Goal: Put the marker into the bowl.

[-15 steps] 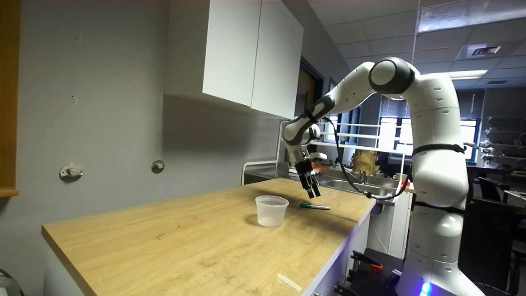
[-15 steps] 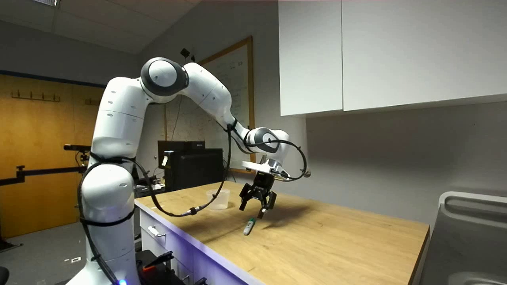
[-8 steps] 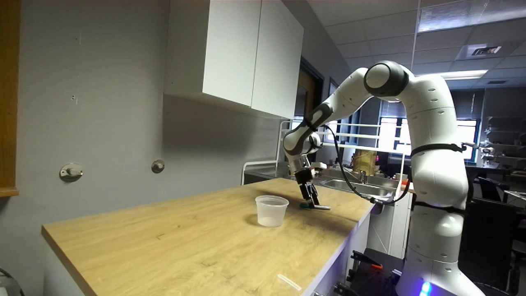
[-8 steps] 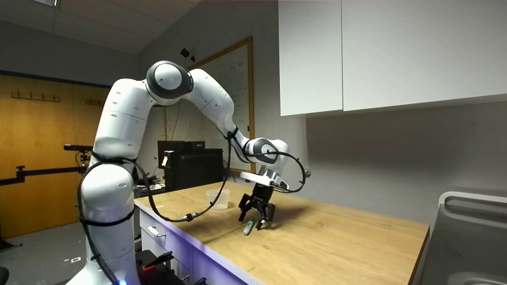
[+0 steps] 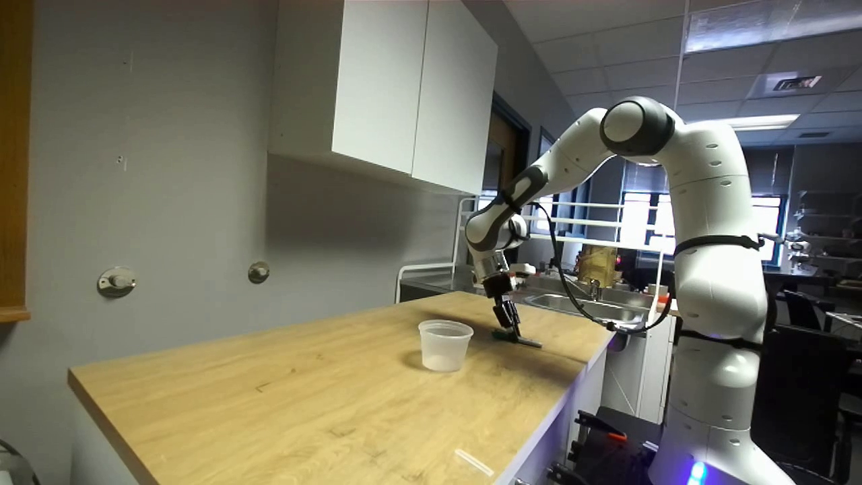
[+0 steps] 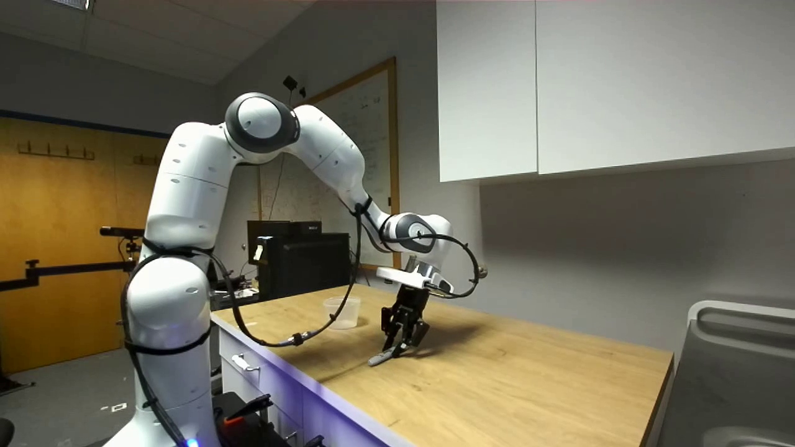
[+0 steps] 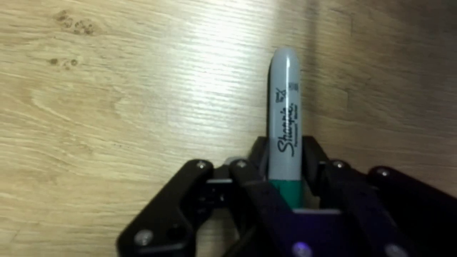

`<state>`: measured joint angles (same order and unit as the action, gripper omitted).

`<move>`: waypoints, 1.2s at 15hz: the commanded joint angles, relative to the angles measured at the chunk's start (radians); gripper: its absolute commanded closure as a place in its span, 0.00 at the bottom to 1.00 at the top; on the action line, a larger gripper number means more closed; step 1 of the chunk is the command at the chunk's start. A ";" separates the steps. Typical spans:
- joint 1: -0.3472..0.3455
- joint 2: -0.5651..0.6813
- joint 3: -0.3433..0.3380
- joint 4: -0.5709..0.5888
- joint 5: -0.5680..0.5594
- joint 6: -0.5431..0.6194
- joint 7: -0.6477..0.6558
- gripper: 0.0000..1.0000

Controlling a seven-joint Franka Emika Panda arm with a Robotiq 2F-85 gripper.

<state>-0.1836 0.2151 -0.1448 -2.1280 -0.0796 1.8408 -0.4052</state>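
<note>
The grasp looks done; the whole transfer looks still to do. In the wrist view, the slim, green-capped plastic marker with a grey barrel (image 7: 285,100) runs lengthwise right of centre, its rounded grey end toward the top of the frame. The black two-jawed end effector (image 7: 285,153), filling the lower part of that view, has its jaws drawn in on both sides of the barrel beside the cap, so I judge it to be pinching the marker. In both exterior views the marker is down at the pale wood-grain surface (image 5: 303,397); whether it touches or hangs just above, I cannot tell. The round, whitish, translucent plastic bowl (image 5: 445,351) stands upright near the middle of an exterior view, left of the marker in the frame and apart from it. What remains, as I judge it: lift clear, carry the marker above the bowl, lower it in and release.
</note>
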 commanded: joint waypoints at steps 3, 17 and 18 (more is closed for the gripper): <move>0.001 -0.015 0.012 0.007 0.002 -0.007 0.011 0.92; 0.104 -0.230 0.059 0.092 0.248 0.094 0.654 0.93; 0.111 -0.242 0.067 0.092 0.263 0.126 0.700 0.93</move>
<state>-0.0887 0.0155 -0.0950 -2.0404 0.1393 1.9123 0.1694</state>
